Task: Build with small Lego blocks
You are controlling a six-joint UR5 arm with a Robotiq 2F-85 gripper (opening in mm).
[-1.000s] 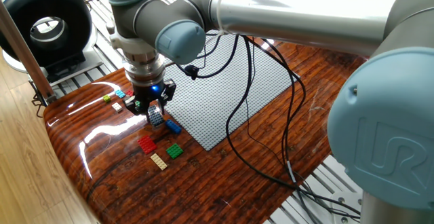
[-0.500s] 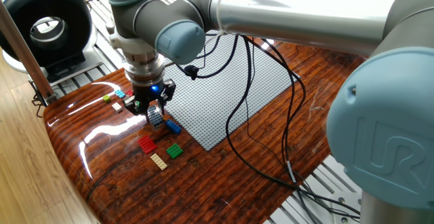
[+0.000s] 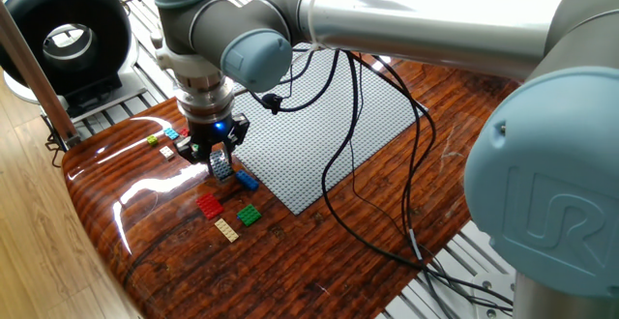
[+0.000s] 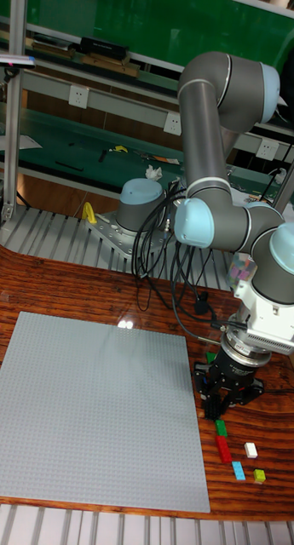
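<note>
Small Lego blocks lie on the wooden table's left part. A red one (image 3: 209, 206), a green one (image 3: 250, 215) and a tan one (image 3: 227, 229) form a group, with a blue one (image 3: 248, 180) beside the grey baseplate (image 3: 319, 126). My gripper (image 3: 219, 160) hangs low just left of the blue block, fingers pointing down. Whether anything sits between them is unclear. In the tall fixed view the gripper (image 4: 221, 402) is right of the baseplate (image 4: 95, 400), just above a green block (image 4: 221, 427) and a red block (image 4: 223, 448).
Tiny yellow-green (image 3: 153, 140), light blue (image 3: 172, 133) and white (image 3: 167, 152) blocks lie behind the gripper near the table's rounded edge. Black cables (image 3: 358, 193) trail across the baseplate and wood. A black ring-shaped device (image 3: 66, 39) stands at the far left.
</note>
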